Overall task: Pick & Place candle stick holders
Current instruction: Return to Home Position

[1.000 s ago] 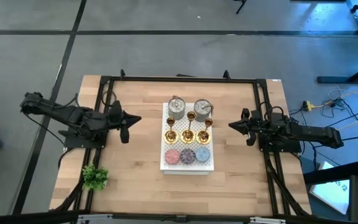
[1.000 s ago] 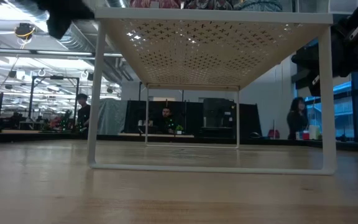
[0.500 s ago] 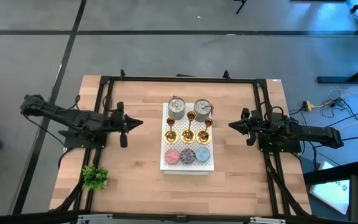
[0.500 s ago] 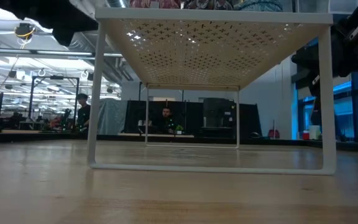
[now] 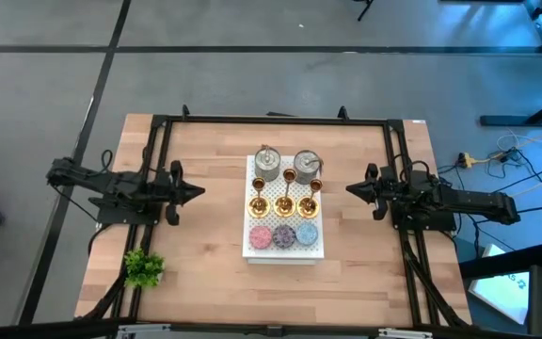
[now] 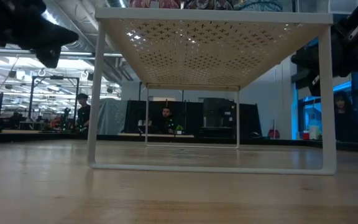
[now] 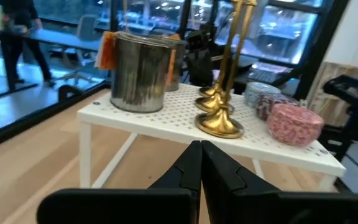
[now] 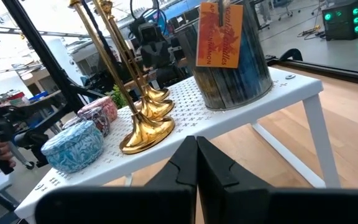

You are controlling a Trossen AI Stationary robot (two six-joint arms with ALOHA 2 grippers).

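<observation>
Wood table [image 5: 205,273] under shelf [image 5: 285,252] of candle stick holders [image 5: 284,204]; left gripper [image 5: 199,190], right gripper [image 5: 350,190] closed.

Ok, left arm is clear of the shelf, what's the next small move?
Probably park the left gripper where it is, level with the right gripper opposite: both are shut and empty, and the three candle stick holders stand upright on the shelf.

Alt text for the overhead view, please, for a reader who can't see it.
Three gold candle stick holders stand in a row on a white shelf at the centre of the table, between two silver pots and three coloured discs. The left gripper and right gripper hover either side, holding nothing.
</observation>
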